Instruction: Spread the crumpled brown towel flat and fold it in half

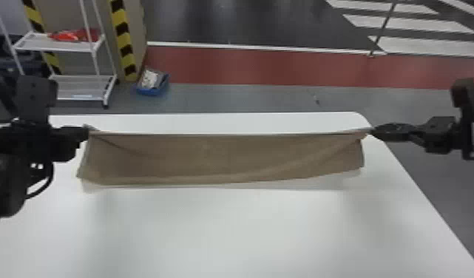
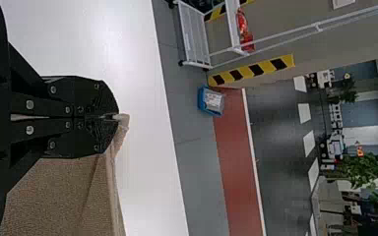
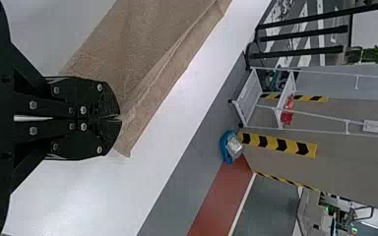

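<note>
Brown towel [image 1: 224, 157] is over the far part of the white worktop [image 1: 228, 229], long axis running left to right. Left hand [image 1: 86, 132] and right hand [image 1: 372, 132] are closed, each pinching a top corner. Blue bin [image 1: 153, 90] and white rack [image 1: 62, 47] stand beyond, far left. Towel's top edge is taut; shallow creases slant below.
</note>
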Tool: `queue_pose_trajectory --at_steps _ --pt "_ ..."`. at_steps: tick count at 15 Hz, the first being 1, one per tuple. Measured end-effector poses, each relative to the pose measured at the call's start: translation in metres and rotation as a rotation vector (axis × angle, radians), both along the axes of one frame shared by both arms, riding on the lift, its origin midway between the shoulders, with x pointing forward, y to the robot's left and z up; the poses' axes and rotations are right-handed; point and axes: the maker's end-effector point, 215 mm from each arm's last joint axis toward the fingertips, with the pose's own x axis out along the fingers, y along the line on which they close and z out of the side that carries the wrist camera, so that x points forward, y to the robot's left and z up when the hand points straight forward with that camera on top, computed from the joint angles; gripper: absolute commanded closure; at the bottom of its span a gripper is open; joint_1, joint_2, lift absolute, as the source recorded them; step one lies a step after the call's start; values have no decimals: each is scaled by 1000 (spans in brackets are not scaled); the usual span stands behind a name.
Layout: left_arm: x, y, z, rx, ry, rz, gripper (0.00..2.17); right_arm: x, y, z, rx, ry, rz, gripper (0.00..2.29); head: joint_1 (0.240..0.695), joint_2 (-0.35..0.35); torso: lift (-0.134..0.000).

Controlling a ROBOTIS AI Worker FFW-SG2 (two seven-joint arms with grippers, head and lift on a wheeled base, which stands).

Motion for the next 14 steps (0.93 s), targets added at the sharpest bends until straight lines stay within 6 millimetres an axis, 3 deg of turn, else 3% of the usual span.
queue_pose_trajectory --at_steps 7,14 --pt "7 -2 -11 26 12 -4 1423 18 18 -20 -27 -15 -44 1247 667 -99 -125" --pt "18 -6 -4 33 -19 -7 1423 27 8 -18 -13 -49 -110 1247 653 -108 -125"
